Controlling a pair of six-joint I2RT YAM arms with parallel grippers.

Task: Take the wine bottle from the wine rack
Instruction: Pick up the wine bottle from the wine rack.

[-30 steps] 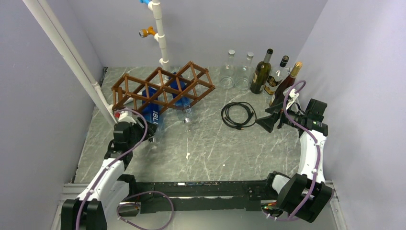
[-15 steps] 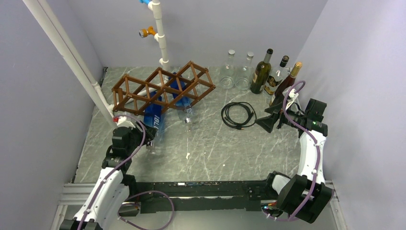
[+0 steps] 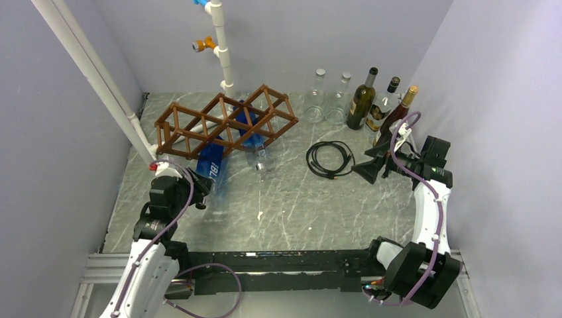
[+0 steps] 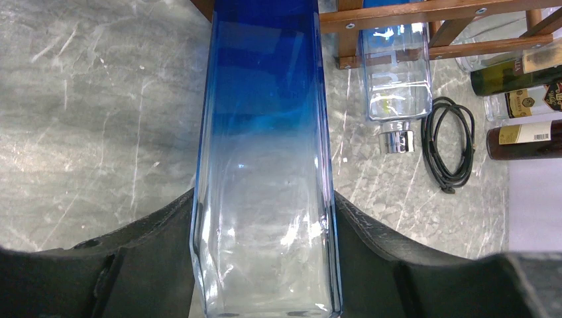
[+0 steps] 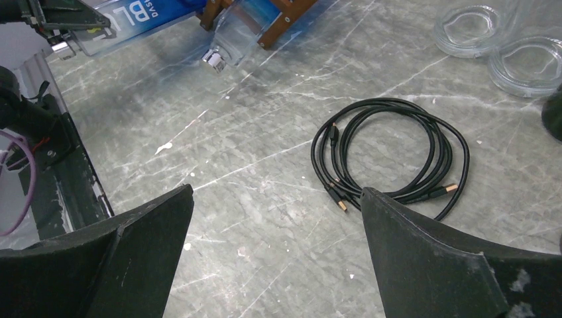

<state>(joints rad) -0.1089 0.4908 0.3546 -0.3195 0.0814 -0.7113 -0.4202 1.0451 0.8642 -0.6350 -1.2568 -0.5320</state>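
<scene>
My left gripper (image 4: 264,218) is clamped on the blue square bottle (image 4: 265,99), one black finger pressed flat against each side of its clear lower part. The glass shades from clear at the gripped end to deep blue towards the wine rack (image 3: 225,122). From above, the bottle lies slanted near the table's (image 3: 298,212) left edge, its labelled blue section just in front of the rack's near rail. I cannot tell whether its far end is fully out of the lattice.

The rack sits tilted along the far left part of the table, near the foot of the white pipe (image 3: 222,50). A second square bottle (image 4: 394,86), clear with a silver cap, pokes out of a cell just right of mine, cap towards the table's near edge.

My right gripper (image 5: 276,192) hangs with its jaws spread wide and nothing between them, above the right side of the table. Below it lies a coiled black cable (image 5: 391,152). Three clear glass bottles (image 3: 330,96) and two dark bottles (image 3: 381,103) stand upright in the far right corner.
</scene>
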